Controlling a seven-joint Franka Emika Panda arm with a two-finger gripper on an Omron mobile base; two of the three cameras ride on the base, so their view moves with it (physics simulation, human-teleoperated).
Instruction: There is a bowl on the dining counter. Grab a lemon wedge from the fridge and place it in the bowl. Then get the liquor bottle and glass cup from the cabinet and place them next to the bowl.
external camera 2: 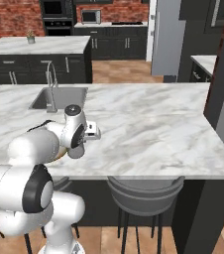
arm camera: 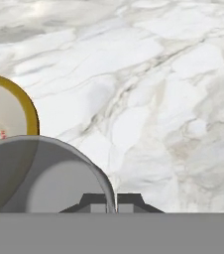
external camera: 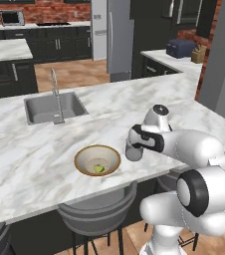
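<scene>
A gold-rimmed bowl [external camera: 97, 160] sits on the marble dining counter [external camera: 45, 164] near its front edge, and a green lemon wedge [external camera: 99, 169] lies inside it. Just right of the bowl is a grey glass cup [external camera: 133, 151], upright, with my gripper [external camera: 136, 141] shut on its rim from above. In the hand view the cup [arm camera: 49, 178] fills the lower left, my gripper [arm camera: 111, 204] pinches its rim, and the bowl's rim [arm camera: 28, 113] shows beside it. From the right base view the cup [external camera 2: 76, 151] hangs below my hand. Whether the cup touches the counter I cannot tell. The liquor bottle is out of view.
A steel sink [external camera: 55, 107] with a tall faucet [external camera: 55, 94] lies behind the bowl to the left. Grey stools [external camera: 97, 209] stand under the counter's front edge. Open marble [external camera 2: 148, 129] stretches to the right of the cup. A steel fridge [external camera: 119, 35] stands far behind.
</scene>
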